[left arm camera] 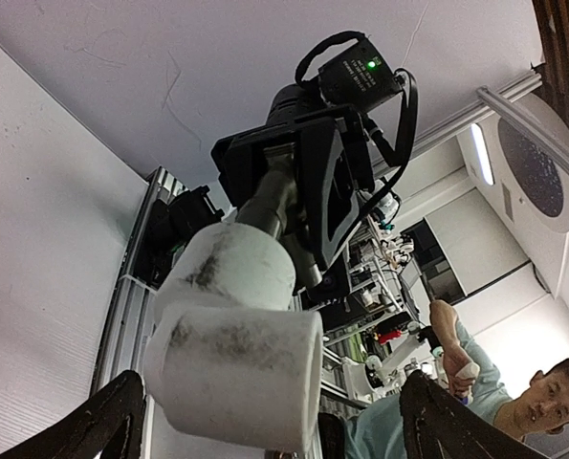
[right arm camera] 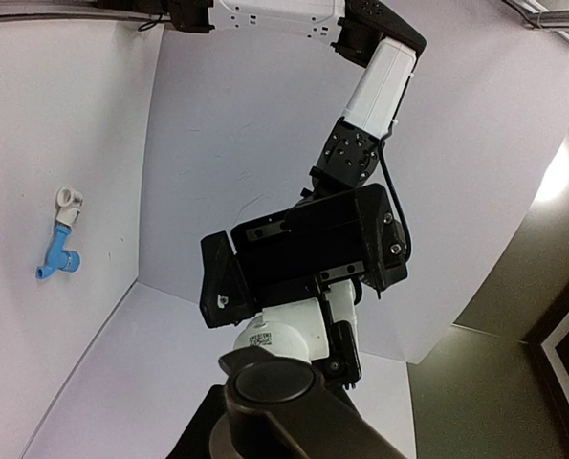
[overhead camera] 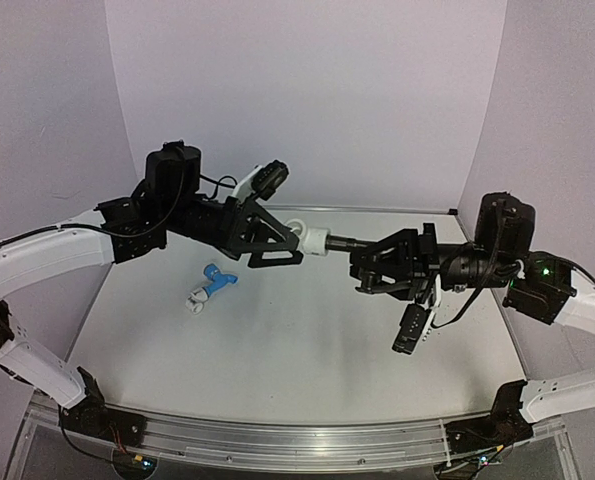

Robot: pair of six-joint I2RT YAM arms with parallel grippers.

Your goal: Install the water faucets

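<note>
The table (overhead camera: 307, 370) is the biggest thing here, closed in by pale walls (overhead camera: 307, 90) on the left, back and right. A metal rail (overhead camera: 297, 440) runs along its near edge. Most of its surface lies bare, with wide room in front of and beneath the raised grippers.

There are two arms. The left arm (overhead camera: 47, 255) and the right arm (overhead camera: 577, 310) reach inward and meet above the table's middle, toward the back.

The left gripper (overhead camera: 292, 245) is closing around a white fitting (overhead camera: 313, 240). The right gripper (overhead camera: 365, 262) is clamped on the grey faucet (overhead camera: 342, 241), whose stem runs straight into that fitting. Both parts hang in the air between the two grippers.

There are two faucets and two white fittings. The blue faucet (overhead camera: 218, 277) lies on the table left of centre, joined to a second white fitting (overhead camera: 194, 299). It sits well away from every edge and from both grippers.

The left wrist view alone shows dark smudges on the raised fitting (left arm camera: 236, 335) and the grey stem (left arm camera: 276, 196) entering it. It also shows one person (left arm camera: 514, 411) in the room beyond. Its own fingers (left arm camera: 102, 421) appear only at the bottom edge, wide apart on either side of the fitting.

The right wrist view alone shows a printed label on the fitting (right arm camera: 284, 335), just beyond the faucet's round dark end (right arm camera: 270, 382). The blue faucet (right arm camera: 56, 256) appears far to the left.
</note>
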